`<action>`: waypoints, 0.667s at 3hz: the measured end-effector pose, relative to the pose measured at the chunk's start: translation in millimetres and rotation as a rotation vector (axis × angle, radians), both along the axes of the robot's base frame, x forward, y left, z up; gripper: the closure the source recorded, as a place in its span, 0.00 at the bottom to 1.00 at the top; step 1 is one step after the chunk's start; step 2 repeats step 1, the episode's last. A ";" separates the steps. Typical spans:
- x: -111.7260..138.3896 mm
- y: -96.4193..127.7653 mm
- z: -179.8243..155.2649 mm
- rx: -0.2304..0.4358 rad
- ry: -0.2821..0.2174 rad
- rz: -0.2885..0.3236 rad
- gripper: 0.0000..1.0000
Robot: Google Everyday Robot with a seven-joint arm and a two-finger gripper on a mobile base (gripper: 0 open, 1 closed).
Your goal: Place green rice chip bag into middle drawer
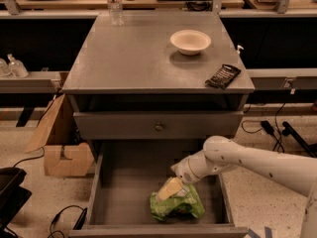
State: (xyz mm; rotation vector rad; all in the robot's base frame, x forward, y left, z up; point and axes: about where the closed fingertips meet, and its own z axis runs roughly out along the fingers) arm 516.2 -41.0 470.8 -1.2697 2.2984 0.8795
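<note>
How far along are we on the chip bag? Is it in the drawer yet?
Looks done: the middle drawer stands open and the green rice chip bag lies on its floor, towards the front right.
In hand: the gripper is down inside the drawer, right at the bag's top edge. It has let go.
Left: probably lifting the arm clear of the drawer.
</note>
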 end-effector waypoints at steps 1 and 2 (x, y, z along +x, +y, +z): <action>0.0 0.0 0.0 0.000 0.000 0.000 0.00; 0.0 0.0 0.0 0.000 0.000 0.000 0.00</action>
